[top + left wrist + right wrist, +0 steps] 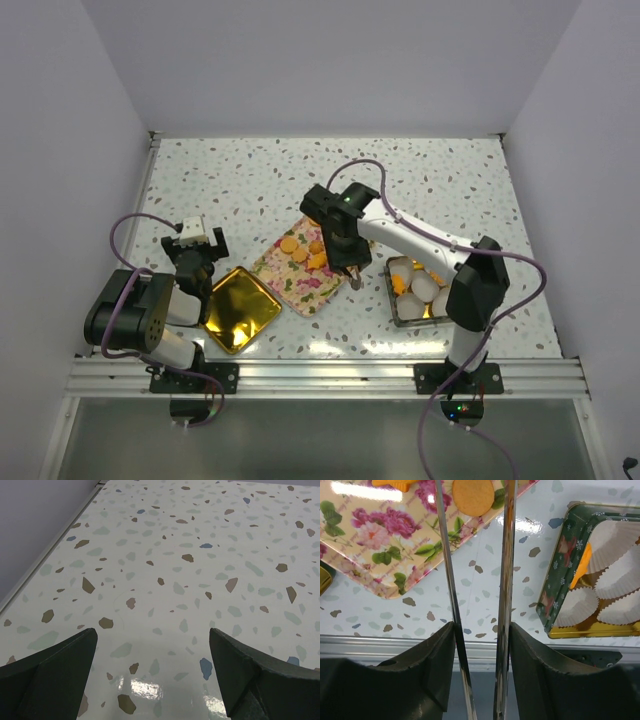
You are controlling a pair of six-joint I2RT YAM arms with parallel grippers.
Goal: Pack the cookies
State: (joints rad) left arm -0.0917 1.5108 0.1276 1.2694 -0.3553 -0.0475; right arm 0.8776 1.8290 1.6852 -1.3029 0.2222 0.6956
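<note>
**Pincer state.** The right pincer is clenched on a pair of metal tongs. Its fingers press the two blades from outside, and the blades stand apart with a gap between them. The left pincer is released with its jaws wide. It hangs over bare desk toward the left edge and grasps nothing.

**Location of goods.** The cookies lie loose on a floral tray at the middle of the desk, toward the near edge. In the right wrist view one orange cookie sits between the tong blades. I cannot tell whether the tips touch it, because they run out of the top of that view. The tin of white paper cups stands just right of the tray, toward the near right corner. It holds some orange pieces, likely cookies.

**Risks, in my judgement.**
1. The cookie is thin and lies flat on a glossy tray. If I squeeze off-centre, it may skid or flip rather than lift.
2. Too hard a squeeze may crack it. Too light a squeeze may drop it on the bare strip of desk between tray and tin.
3. The paper cups look light. A blade dragging on a rim could tip or shove one.
4. Only finger pressure holds the tongs. A knock against the tray edge or the tin wall could twist them in the grip.
</note>
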